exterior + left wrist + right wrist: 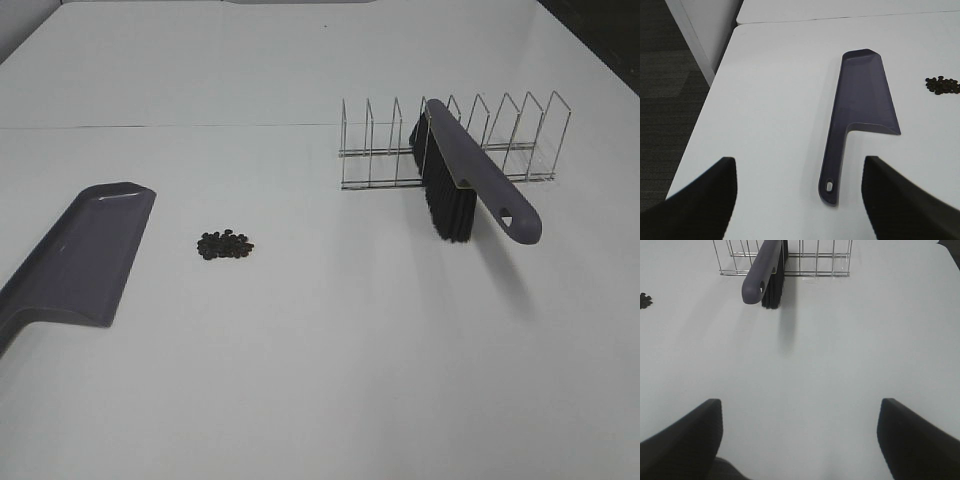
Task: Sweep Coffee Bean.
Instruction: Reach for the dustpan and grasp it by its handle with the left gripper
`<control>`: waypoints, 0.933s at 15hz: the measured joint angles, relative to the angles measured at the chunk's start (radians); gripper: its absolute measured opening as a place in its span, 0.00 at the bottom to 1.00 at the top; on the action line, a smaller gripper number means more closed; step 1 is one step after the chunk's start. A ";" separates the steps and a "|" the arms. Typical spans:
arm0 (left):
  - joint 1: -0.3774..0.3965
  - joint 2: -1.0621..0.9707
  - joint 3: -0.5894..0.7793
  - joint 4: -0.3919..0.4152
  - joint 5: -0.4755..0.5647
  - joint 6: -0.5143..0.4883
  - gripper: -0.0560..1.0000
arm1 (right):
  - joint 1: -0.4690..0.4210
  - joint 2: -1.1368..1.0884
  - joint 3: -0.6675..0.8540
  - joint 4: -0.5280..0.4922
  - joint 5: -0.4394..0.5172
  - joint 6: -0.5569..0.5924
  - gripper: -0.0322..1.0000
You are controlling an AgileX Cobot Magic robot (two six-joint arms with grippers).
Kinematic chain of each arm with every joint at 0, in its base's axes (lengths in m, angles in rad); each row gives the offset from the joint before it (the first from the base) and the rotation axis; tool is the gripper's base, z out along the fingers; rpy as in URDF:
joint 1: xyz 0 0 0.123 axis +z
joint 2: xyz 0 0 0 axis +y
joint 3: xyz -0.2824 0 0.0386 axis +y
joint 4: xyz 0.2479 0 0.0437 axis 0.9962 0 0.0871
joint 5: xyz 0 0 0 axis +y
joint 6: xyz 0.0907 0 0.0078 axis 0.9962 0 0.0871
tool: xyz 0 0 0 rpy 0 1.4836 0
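A small pile of dark coffee beans [225, 245] lies on the white table; it also shows in the left wrist view [942, 84] and at the edge of the right wrist view [644, 300]. A purple-grey dustpan [82, 251] lies flat to the left of the beans, its handle toward the left gripper [799, 200], which is open and empty well above the table. A purple brush [470, 170] with black bristles [447, 205] leans in a wire rack [452, 140]. The right gripper [800, 440] is open and empty, well short of the brush [762, 270].
The wire rack [805, 257] stands at the back right of the table. The table's left edge [715, 85] drops to a dark floor beside the dustpan. A seam [170, 126] runs across the table behind the beans.
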 joint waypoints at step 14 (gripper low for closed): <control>0.000 0.000 0.000 0.000 0.000 0.000 0.67 | 0.000 0.000 0.000 0.000 0.000 0.000 0.72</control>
